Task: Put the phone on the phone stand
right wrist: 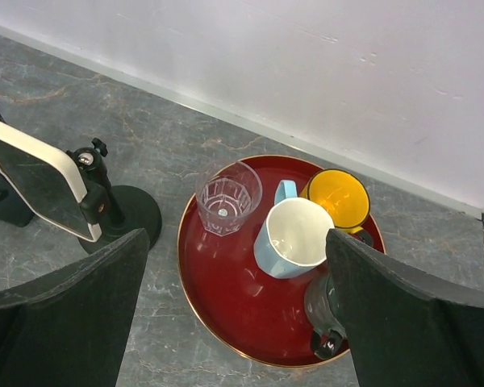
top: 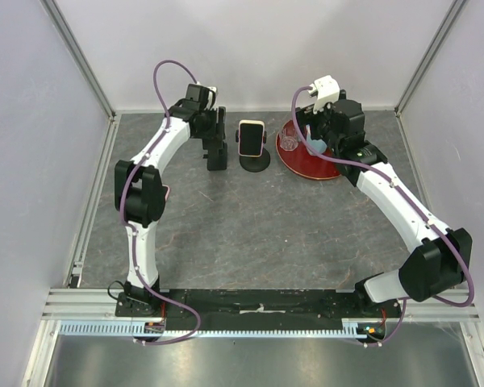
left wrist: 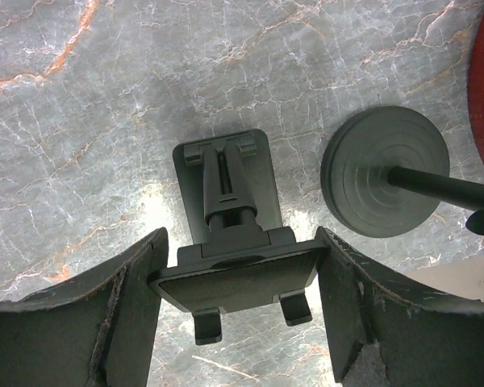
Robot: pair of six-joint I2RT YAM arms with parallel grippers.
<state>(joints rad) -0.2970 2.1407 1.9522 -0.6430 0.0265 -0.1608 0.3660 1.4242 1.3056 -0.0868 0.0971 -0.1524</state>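
A cream-edged phone [top: 251, 136] with a dark screen sits clamped in a holder with a round black base [top: 255, 161]; it also shows at the left of the right wrist view [right wrist: 36, 177]. A black folding phone stand [left wrist: 234, 266] stands on the table just left of that base [left wrist: 385, 171]. My left gripper [left wrist: 242, 322] is over the folding stand, its fingers [left wrist: 129, 322] touching both side edges of the stand's plate. My right gripper [right wrist: 238, 322] is open and empty above a red tray [right wrist: 226, 298].
The red tray [top: 306, 165] at the back right holds a clear glass [right wrist: 227, 196], a light blue mug [right wrist: 294, 238], a yellow mug [right wrist: 339, 199] and a dark mug [right wrist: 327, 310]. White walls close the back and sides.
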